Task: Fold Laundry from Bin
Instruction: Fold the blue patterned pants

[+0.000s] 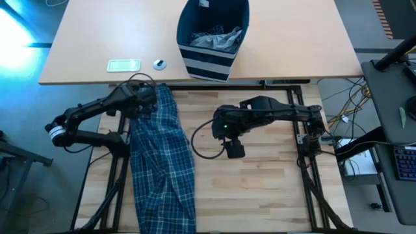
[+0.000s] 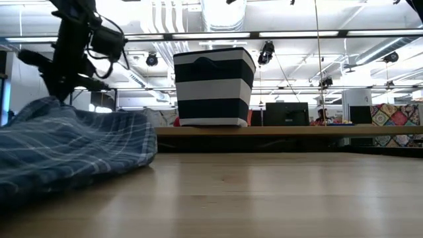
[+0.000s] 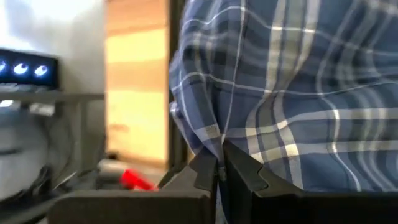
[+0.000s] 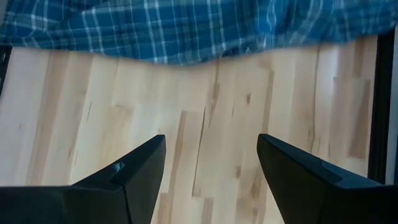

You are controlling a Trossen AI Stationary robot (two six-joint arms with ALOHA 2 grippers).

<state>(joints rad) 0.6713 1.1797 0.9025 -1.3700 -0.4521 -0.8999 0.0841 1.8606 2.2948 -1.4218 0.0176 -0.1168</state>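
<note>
A blue-and-white plaid garment [image 1: 162, 162] lies stretched along the left side of the wooden table, from its far edge to its near edge. My left gripper [image 1: 151, 97] is shut on the garment's far end. In the low view the cloth [image 2: 66, 145] lies heaped under that arm. My right gripper [image 1: 234, 151] hangs open over the bare middle of the table, and its wrist view shows the garment's edge [image 4: 186, 31] beyond its fingers. The striped navy bin [image 1: 211, 39] stands on the far tabletop with grey laundry [image 1: 218, 39] inside. My left gripper pinches the plaid garment's far end [image 3: 214, 134] between its two shut fingers [image 3: 242, 171], at an edge or fold of the cloth. The fingers slant down from above. That end is raised a little, and the rest of the garment lies on the table.
A pale card [image 1: 123, 65] and a small round object [image 1: 159, 64] lie on the far tabletop, left of the bin. Bare wood [image 1: 260, 195] spreads to the right of the garment. Cables and equipment [image 1: 354, 156] sit beyond the table's right edge.
</note>
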